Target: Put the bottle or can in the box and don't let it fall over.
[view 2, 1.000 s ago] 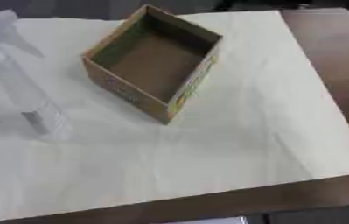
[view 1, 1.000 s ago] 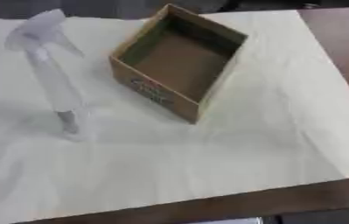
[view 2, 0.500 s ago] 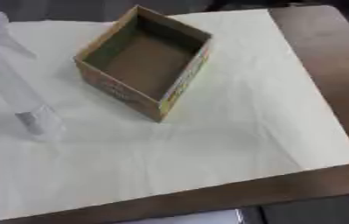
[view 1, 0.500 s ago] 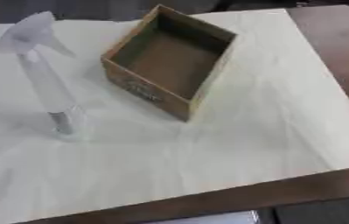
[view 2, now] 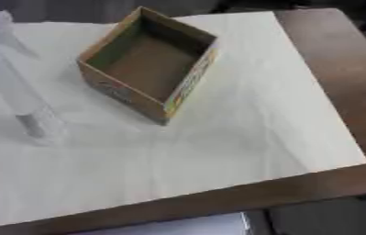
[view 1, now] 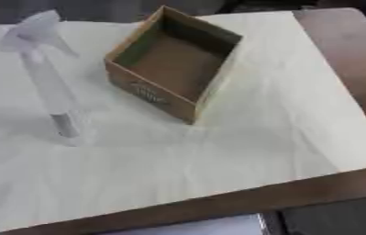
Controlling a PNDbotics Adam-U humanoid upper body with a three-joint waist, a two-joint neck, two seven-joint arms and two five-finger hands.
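Left eye view
- Bottle: a clear spray bottle [view 1: 47, 82] with a white trigger head stands upright at the left of the pale sheet [view 1: 282, 124], its long axis vertical.
- Box: an open cardboard box [view 1: 174, 64] sits just right of the bottle and a little farther away, apart from it, its inside bare.
- Key relation: the bottle lies to the left of the box, so by judgement the carry runs rightward and slightly away, and the bottle must go in from above with its base down.
- Hands: neither shows here, so which way the bottle lies from the fingers cannot be told, nor whether they are straight or curled.

Right eye view
- Bottle: at the left edge, upright, its head partly cut by the frame.
- Box: left of centre, one corner turned toward the near side.
- Table: brown wood [view 2: 338, 69] shows to the right and near of the sheet.
- Hands: none here either; from the bottle's side, the left arm is probably the handier.
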